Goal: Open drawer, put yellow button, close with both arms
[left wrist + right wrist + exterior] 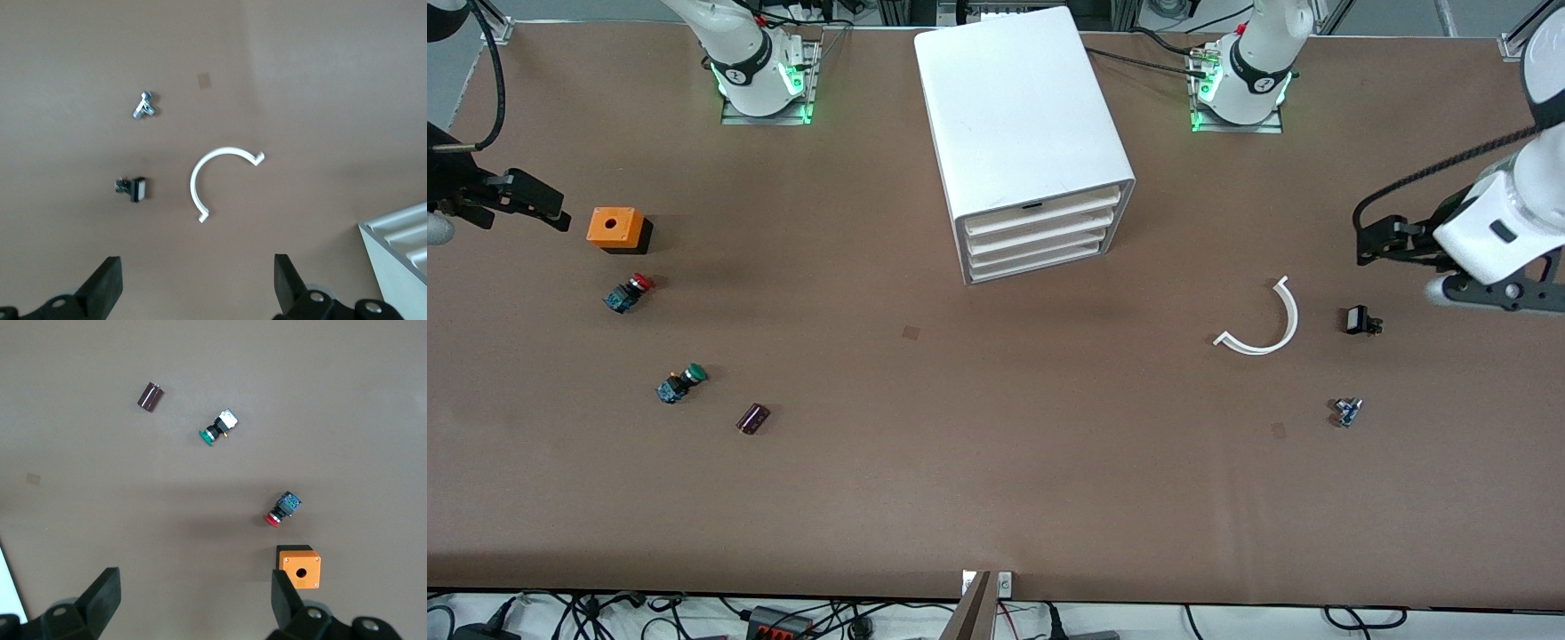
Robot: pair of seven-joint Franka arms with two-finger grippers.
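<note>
Found the drawer (1039,206) pushed fully into the white cabinet (1014,107), level with the three drawers below it, at the middle of the surface (996,480). Could not find the yellow button in any view. Saw the left pincer (197,287) released and empty over the left arm's end, near a white curved strip (193,181). Saw the right pincer (193,597) also released and empty over the right arm's end, near an orange box (299,568) and the red button (280,510).

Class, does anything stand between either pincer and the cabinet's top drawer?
Nothing visible does. The left pincer and right pincer hang open at the table's ends; the curved white strip lies nearer the camera than the drawer.
</note>
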